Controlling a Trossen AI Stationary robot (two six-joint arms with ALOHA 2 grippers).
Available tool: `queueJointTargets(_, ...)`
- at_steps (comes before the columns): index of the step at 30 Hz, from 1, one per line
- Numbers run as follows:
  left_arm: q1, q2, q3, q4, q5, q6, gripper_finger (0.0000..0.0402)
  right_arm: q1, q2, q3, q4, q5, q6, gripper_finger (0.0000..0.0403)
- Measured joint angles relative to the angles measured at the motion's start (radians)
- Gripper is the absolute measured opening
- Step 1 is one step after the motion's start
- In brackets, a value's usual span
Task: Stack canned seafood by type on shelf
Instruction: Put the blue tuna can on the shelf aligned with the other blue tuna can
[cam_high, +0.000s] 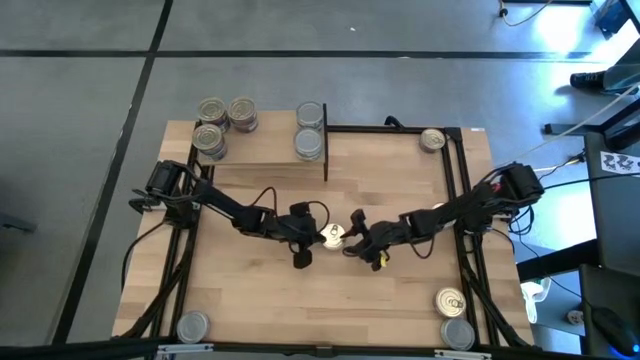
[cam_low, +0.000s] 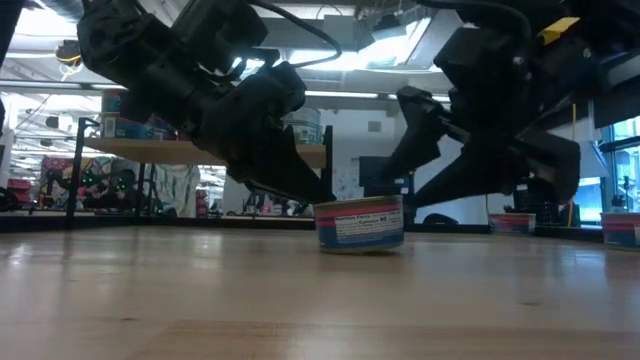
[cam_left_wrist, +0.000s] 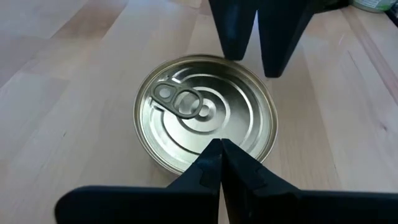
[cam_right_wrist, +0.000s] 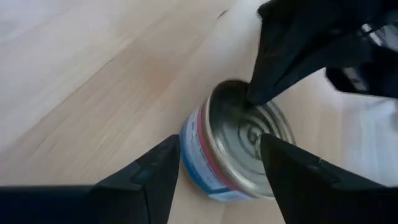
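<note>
Tin at centre (cam_high: 333, 236): stood upright on the bare tabletop (cam_high: 400, 190) near its middle, gold pull-tab lid up, a red and blue label seen round its side in the low view; both grippers are met over it.
Left gripper (cam_left_wrist: 222, 155): fingers pressed together to a point, set over the near rim of the lid; nothing is held.
Right gripper (cam_right_wrist: 219, 163): fingers spread, close by the tin's rim; contact with its wall cannot be told.
Open room: bare wood is left on every side of the centre tin, up to the black frame at the table's edges.
Front-edge tins: one at the front left corner (cam_high: 192, 325); two together at the front right corner (cam_high: 452, 302).
Far right tin (cam_high: 433, 139): placed alone by the back right corner.
Shelf (cam_high: 260, 148): raised at the back left, carrying tins grouped at its left end (cam_high: 212, 112) and more at its right end (cam_high: 311, 115), bare plank between.
</note>
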Motion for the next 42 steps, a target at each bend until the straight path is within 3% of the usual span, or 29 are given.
queueJointTargets(7,0.0,0.001,-0.001,0.004,0.0,0.004,0.0003,0.0,0.053,0.05,-0.05,0.0,0.016,0.0293)
queueJointTargets(12,0.0,0.001,-0.001,0.004,0.001,0.008,0.0002,0.0,0.088,0.061,-0.051,0.033,-0.112,0.0335)
queueJointTargets(17,0.0,0.001,-0.001,0.003,0.001,0.011,0.0004,0.0,0.123,0.061,-0.047,0.144,-0.235,0.0348)
queueJointTargets(35,0.0,0.001,-0.003,0.009,-0.004,0.027,0.0006,0.002,0.243,0.068,0.089,0.248,-0.52,0.0334)
queueJointTargets(38,0.0,0.001,-0.003,0.009,-0.005,0.027,0.0004,0.002,0.245,0.073,0.085,0.245,-0.521,0.0304)
queueJointTargets(42,0.0,0.0,-0.004,0.009,-0.014,0.027,0.0003,0.002,0.247,0.079,0.079,0.254,-0.498,0.023)
